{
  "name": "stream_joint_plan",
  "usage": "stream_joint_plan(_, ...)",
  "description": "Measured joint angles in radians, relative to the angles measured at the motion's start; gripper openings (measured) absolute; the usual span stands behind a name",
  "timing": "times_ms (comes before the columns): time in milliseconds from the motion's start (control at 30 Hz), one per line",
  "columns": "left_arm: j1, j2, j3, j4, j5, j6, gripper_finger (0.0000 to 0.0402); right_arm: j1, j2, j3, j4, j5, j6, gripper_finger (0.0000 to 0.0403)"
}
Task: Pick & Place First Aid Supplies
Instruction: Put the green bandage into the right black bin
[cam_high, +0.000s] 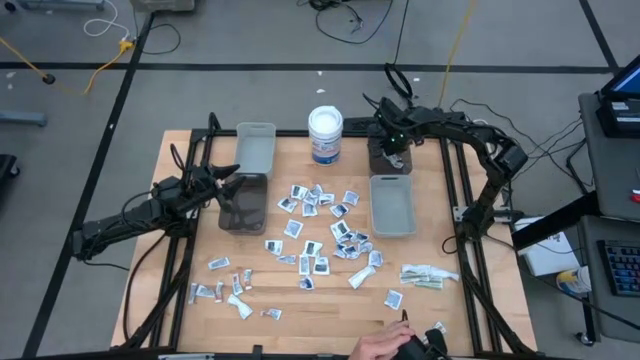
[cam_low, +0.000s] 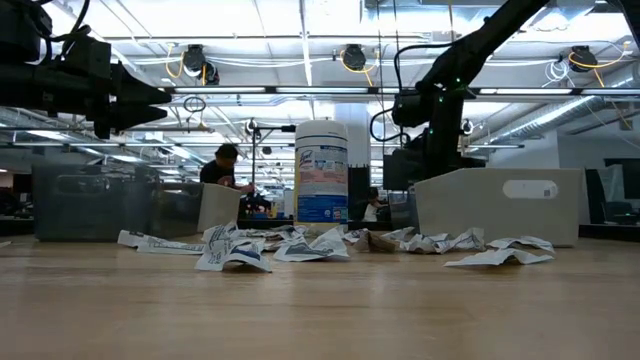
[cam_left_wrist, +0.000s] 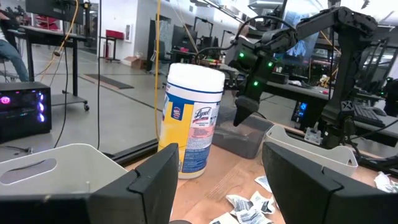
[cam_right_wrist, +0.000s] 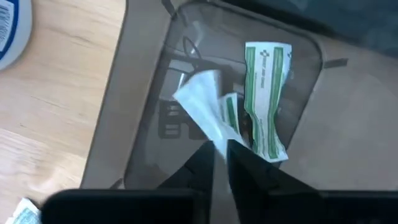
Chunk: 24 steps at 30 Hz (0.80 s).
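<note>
The bench (cam_high: 200, 335) carries a loose scatter of first aid packets (cam_high: 318, 240) across its middle, with a few longer pale sachets (cam_high: 425, 276) lying flat near its right edge, their long axes running roughly left to right.

The right arm reaches in from the right, elbow bent high, its wrist angled down over a dark bin (cam_high: 390, 160) at the back of the bench, just right of the white tub (cam_high: 325, 135). The left arm stretches low from the left side toward a dark bin (cam_high: 243, 203), level with the bench.

Only the right wrist view shows the catch — the right pincer (cam_right_wrist: 219, 144) is just opening to release a white sachet with green print (cam_right_wrist: 208, 112), its long axis slanting away from the fingers, over the dark bin where a second green-printed sachet (cam_right_wrist: 266, 93) is seen lengthwise.

The left pincer (cam_left_wrist: 214, 177) is spread wide, holding nothing.
</note>
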<state>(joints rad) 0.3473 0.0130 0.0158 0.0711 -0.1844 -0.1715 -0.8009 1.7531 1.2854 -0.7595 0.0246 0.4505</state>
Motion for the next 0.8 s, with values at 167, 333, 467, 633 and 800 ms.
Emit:
stream_joint_plan(167, 0.0, 0.0, 0.0, 0.0, 0.0, 0.0, 0.0237, 0.0, -0.003, 0.0, 0.034, 0.0, -0.044, 0.0117)
stream_joint_plan(333, 0.0, 0.0, 0.0, 0.0, 0.0, 0.0, 0.0237, 0.0, -0.058, 0.006, 0.051, -0.05, -0.069, 0.0162)
stream_joint_plan(467, 0.0, 0.0, 0.0, 0.0, 0.0, 0.0, 0.0237, 0.0, -0.126, 0.007, 0.024, -0.065, -0.109, 0.0163)
stream_joint_plan(633, 0.0, 0.0, 0.0, 0.0, 0.0, 0.0, 0.0237, 0.012, -0.215, 0.007, -0.109, -0.078, -0.215, 0.0149)
stream_joint_plan(800, 0.0, 0.0, 0.0, 0.0, 0.0, 0.0, 0.0237, 0.031, -0.295, 0.007, -0.234, -0.079, -0.262, 0.0138)
